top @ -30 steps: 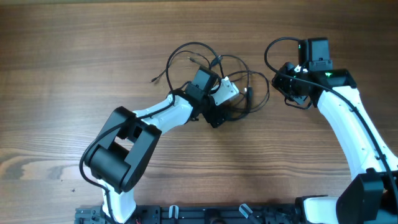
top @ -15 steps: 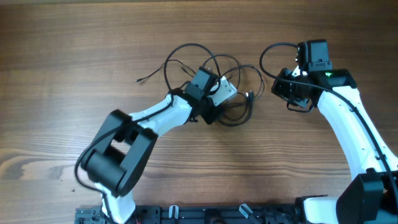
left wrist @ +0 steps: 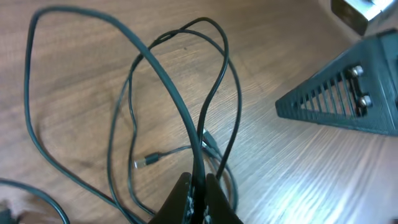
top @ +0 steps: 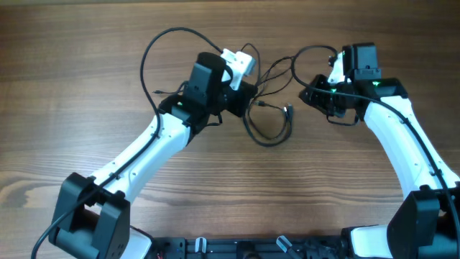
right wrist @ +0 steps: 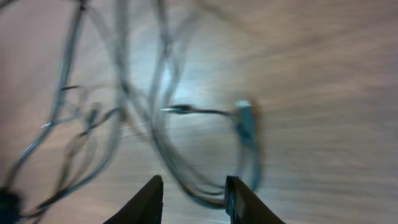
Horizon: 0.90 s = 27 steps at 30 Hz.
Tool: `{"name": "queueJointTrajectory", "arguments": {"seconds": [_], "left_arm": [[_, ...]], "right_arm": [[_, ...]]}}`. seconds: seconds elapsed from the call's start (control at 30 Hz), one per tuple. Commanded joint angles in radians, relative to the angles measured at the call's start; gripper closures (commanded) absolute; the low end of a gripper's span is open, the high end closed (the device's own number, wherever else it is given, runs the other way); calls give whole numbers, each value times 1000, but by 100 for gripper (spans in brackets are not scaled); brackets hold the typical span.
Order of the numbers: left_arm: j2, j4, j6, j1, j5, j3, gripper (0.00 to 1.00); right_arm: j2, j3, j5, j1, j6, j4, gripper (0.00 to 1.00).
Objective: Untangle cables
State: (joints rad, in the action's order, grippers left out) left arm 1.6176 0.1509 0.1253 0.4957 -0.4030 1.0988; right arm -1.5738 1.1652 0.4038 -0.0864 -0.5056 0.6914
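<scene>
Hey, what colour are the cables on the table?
The cables are black, clearest in the left wrist view.

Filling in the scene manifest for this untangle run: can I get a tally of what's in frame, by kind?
robot arms: 2 (left, right)
cable tangle: 1, black, strands too knotted to count separately
table: 1, brown wood
Total: 4

Right wrist view: cables [right wrist: 168,118] smeared by blur (the plug [right wrist: 244,119] is only a pale smudge).
Left wrist view: cables run off the left edge; left gripper [left wrist: 198,198] is cut off by the bottom edge.
Overhead: left arm [top: 136,162] and right arm [top: 402,155] are cropped at the bottom.
</scene>
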Motion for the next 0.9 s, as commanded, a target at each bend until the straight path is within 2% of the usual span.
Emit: {"name": "queueJointTrajectory", "arguments": {"seconds": [0.0, 0.23, 0.7, 0.8, 0.87], "left_arm": [[-4, -21, 132, -40, -125, 1, 96], [-4, -51, 153, -53, -180, 1, 96], [-4, -58, 173, -53, -282, 1, 96], [-4, -58, 175, -56, -281, 1, 96], [-4, -57, 175, -56, -281, 1, 96]], "right_arm": [[-14, 4, 201, -6, 4, -42, 65], [-17, 4, 241, -6, -57, -87, 64], [-138, 4, 217, -92, -310, -304, 64], [-154, 4, 189, -105, -335, -329, 70], [-157, 4, 157, -110, -329, -324, 82]]}}
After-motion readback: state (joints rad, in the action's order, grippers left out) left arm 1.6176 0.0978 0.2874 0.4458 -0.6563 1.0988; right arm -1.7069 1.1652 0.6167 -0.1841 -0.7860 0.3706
